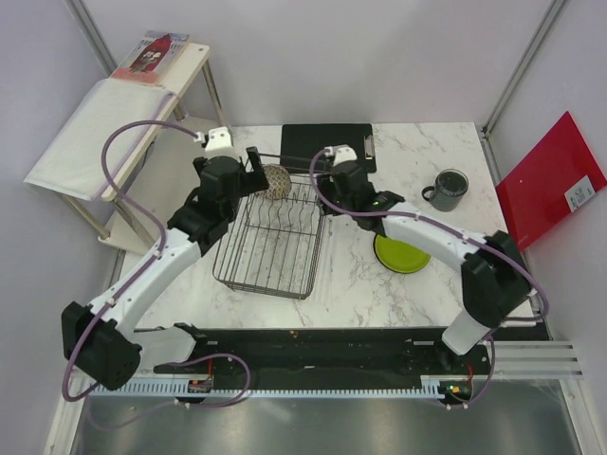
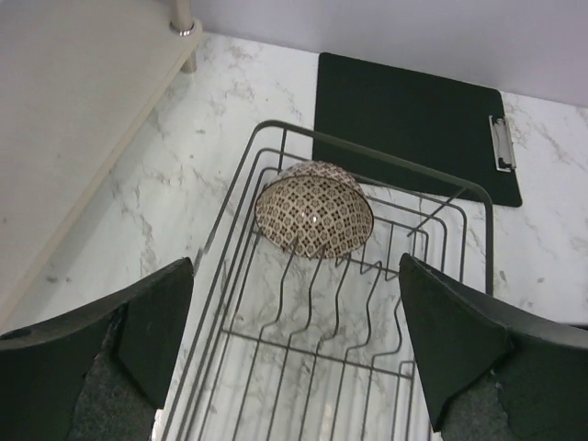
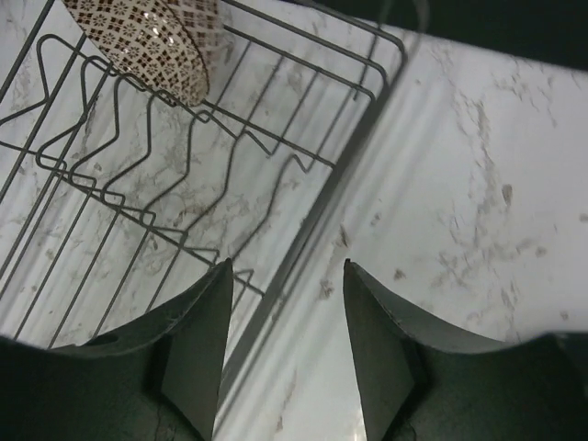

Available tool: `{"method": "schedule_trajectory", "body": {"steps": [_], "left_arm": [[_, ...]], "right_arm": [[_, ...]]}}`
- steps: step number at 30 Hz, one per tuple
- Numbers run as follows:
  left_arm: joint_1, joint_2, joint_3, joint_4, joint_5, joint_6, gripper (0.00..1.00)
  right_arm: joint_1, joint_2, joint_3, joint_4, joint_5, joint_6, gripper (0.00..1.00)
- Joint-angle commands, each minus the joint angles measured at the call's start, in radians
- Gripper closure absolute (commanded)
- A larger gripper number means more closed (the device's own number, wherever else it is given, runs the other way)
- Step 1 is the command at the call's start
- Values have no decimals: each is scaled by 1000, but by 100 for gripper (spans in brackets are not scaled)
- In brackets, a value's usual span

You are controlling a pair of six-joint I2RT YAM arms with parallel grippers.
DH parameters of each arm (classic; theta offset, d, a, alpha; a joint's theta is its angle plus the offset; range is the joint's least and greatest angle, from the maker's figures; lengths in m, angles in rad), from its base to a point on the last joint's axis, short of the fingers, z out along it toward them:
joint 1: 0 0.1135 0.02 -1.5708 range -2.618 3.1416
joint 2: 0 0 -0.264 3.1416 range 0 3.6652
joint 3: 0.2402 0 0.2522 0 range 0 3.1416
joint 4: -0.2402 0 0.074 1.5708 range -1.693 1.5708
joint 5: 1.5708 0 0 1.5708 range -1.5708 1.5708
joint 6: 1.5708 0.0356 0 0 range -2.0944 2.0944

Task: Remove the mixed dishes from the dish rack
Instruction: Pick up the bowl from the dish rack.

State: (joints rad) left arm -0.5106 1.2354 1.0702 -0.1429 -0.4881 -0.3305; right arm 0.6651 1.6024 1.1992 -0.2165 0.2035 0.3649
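Step in hand, as I read it: pull the last piece from the rack (image 1: pixel 270 248).

- Left hand (image 2: pixel 294 266): fingers wide apart, empty, hovering over the rack. The patterned dish (image 2: pixel 315 209) sits straight ahead of it, centred in the gap, not touching either finger.
- The dish is at the rack's far end, tipped on edge against the dividers, hollow patterned side toward the left hand.
- Right hand (image 3: pixel 287 266): fingers partly apart, nothing between them. The rack's right rim runs below the gap and the dish is up and to its left. Can't tell if it touches the wire.

How I'd do the grasp:
- Take the upper rim, one finger each side of the wall. Pinching across the dome will likely slip.
- Close slowly; glazed surface, thin edge.
- Lift straight up until clear of the divider tips, only then translate. Dragging sideways could snag a wire and tow the rack.
- The rack looks light. The right hand is well placed to press its rim down if it shifts.

Containers:
- Rack: only the patterned dish visible; the other slots show bare wire and the surface (image 1: pixel 360 284) through the grid.
- Mug (image 1: pixel 446 190): upright on the surface, well right of the right hand; interior dark, contents can't be told.
- Green plate (image 1: pixel 403 258): flat on the surface behind the right hand, partly under its forearm, nothing on the part showing.
- Clipboard (image 2: pixel 413 129) is beyond the rack, past the dish. Keep the lift path off it.
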Motion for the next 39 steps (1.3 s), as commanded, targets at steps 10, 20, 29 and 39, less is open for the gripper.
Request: {"method": "schedule_trajectory", "body": {"steps": [10, 20, 29, 39], "left_arm": [[1, -374, -243, -287, 133, -416, 1], [1, -588, -397, -310, 138, -412, 1], [3, -639, -458, -327, 152, -429, 1], [1, -602, -484, -331, 158, -481, 1]], "right_arm": [[70, 266, 97, 604, 45, -434, 40], [71, 415, 134, 749, -78, -472, 44], [76, 527, 239, 793, -73, -500, 44], [117, 683, 404, 718, 86, -607, 55]]}}
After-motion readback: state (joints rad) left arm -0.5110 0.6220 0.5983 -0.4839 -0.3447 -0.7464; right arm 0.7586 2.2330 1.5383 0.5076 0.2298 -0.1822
